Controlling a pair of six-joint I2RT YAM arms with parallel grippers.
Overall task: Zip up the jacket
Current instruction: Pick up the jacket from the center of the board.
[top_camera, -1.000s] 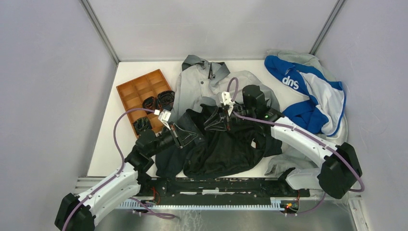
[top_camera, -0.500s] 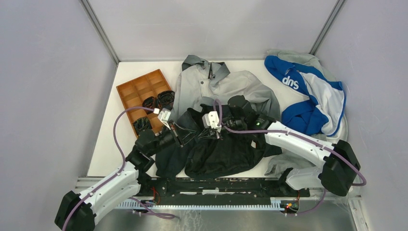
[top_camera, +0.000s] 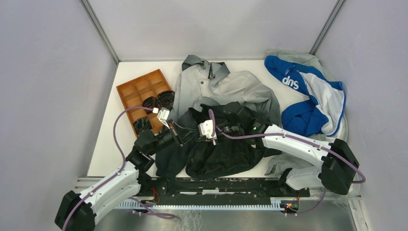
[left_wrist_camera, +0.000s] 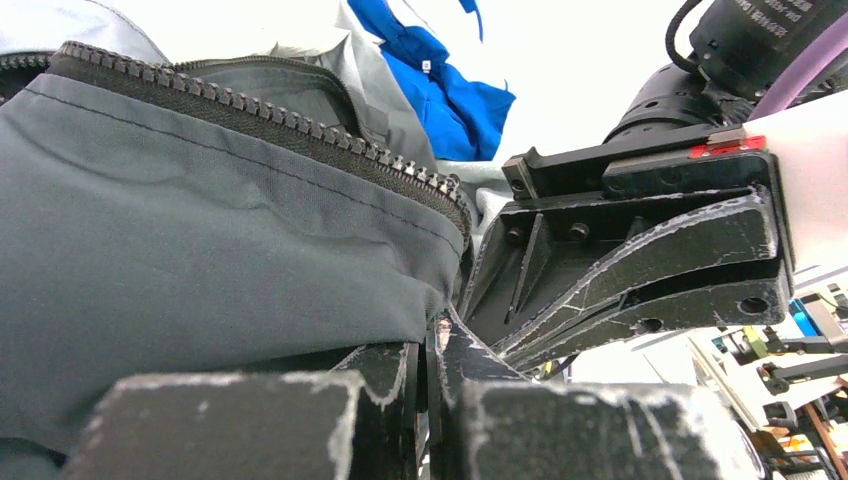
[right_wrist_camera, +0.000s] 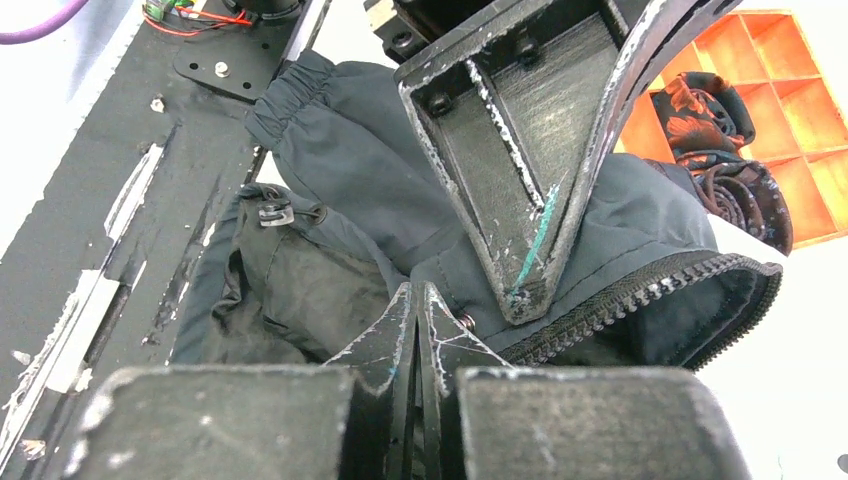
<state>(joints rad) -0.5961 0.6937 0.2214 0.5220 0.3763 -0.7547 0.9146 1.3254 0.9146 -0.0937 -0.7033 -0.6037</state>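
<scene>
The jacket [top_camera: 226, 154] lies crumpled mid-table, light grey at the collar and black toward the near edge. My left gripper [top_camera: 186, 133] is shut on its dark fabric just below the zipper [left_wrist_camera: 300, 125]; in the left wrist view its tips [left_wrist_camera: 432, 345] pinch the hem. My right gripper [top_camera: 198, 136] sits right beside it, tips nearly touching. In the right wrist view it [right_wrist_camera: 414, 295] is shut, with a fold of jacket [right_wrist_camera: 370, 190] at its tips, next to the zipper [right_wrist_camera: 640, 290]. The left gripper's fingers [right_wrist_camera: 520, 150] stand just above.
An orange compartment tray [top_camera: 137, 91] holding dark rolled items [top_camera: 159, 101] sits left of the jacket. A blue-and-white garment [top_camera: 308, 91] lies at the back right, with grey cloth [top_camera: 281, 166] near the right arm's base. A black rail [top_camera: 216, 185] runs along the near edge.
My right gripper has moved left and nearer across the jacket and has closed beside the left gripper. The left arm has barely moved.
</scene>
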